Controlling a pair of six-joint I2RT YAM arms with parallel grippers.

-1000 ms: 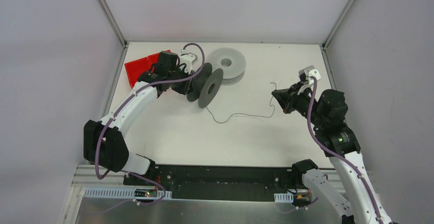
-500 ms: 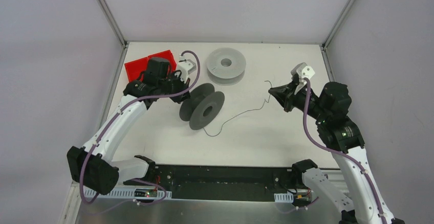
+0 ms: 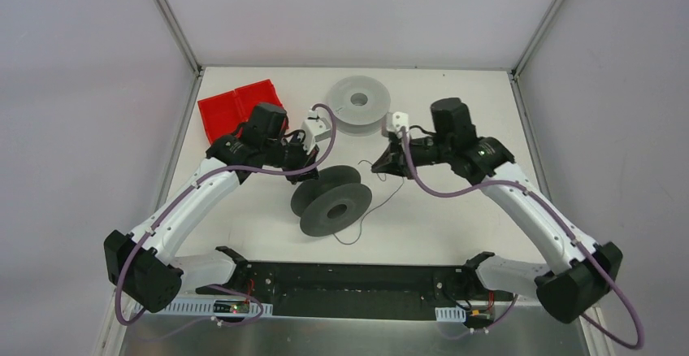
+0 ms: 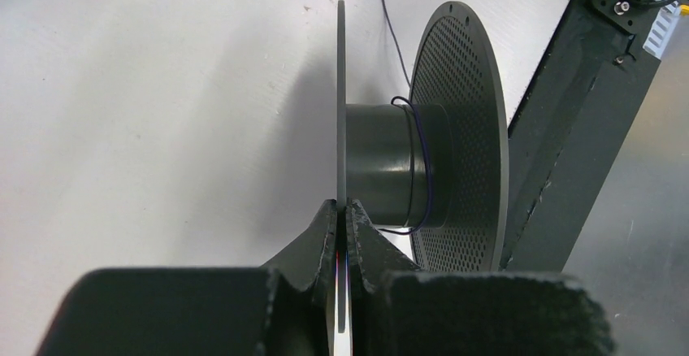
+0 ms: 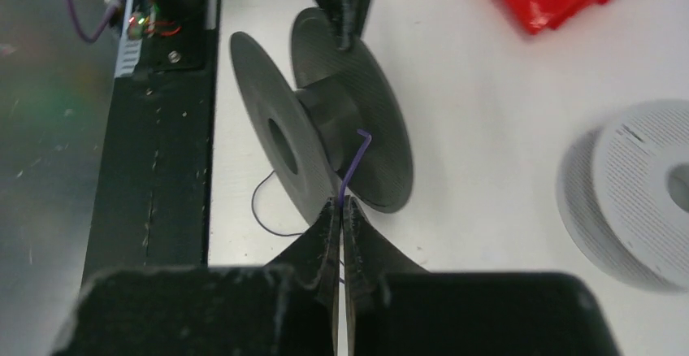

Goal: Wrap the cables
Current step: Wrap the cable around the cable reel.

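Observation:
A dark grey spool (image 3: 331, 201) stands on edge at the table's middle. My left gripper (image 3: 313, 169) is shut on the rim of its thin flange (image 4: 341, 88), which sits between the pads (image 4: 342, 207). The thin dark cable (image 4: 421, 153) makes one loose turn round the hub (image 4: 382, 165). My right gripper (image 3: 380, 166) is just right of the spool and shut on the cable; its bent end (image 5: 351, 169) sticks out past the fingertips (image 5: 341, 203) toward the spool (image 5: 325, 120). The slack cable (image 3: 370, 222) loops on the table right of the spool.
A light grey spool (image 3: 358, 102) lies flat at the back middle and also shows in the right wrist view (image 5: 642, 185). A red bin (image 3: 240, 108) sits at the back left. The black base rail (image 3: 349, 279) runs along the near edge.
My left gripper has carried the dark spool nearer and toward the centre. My right gripper has swung left with the cable end, up close to the spool; the cable now hangs in a slack loop.

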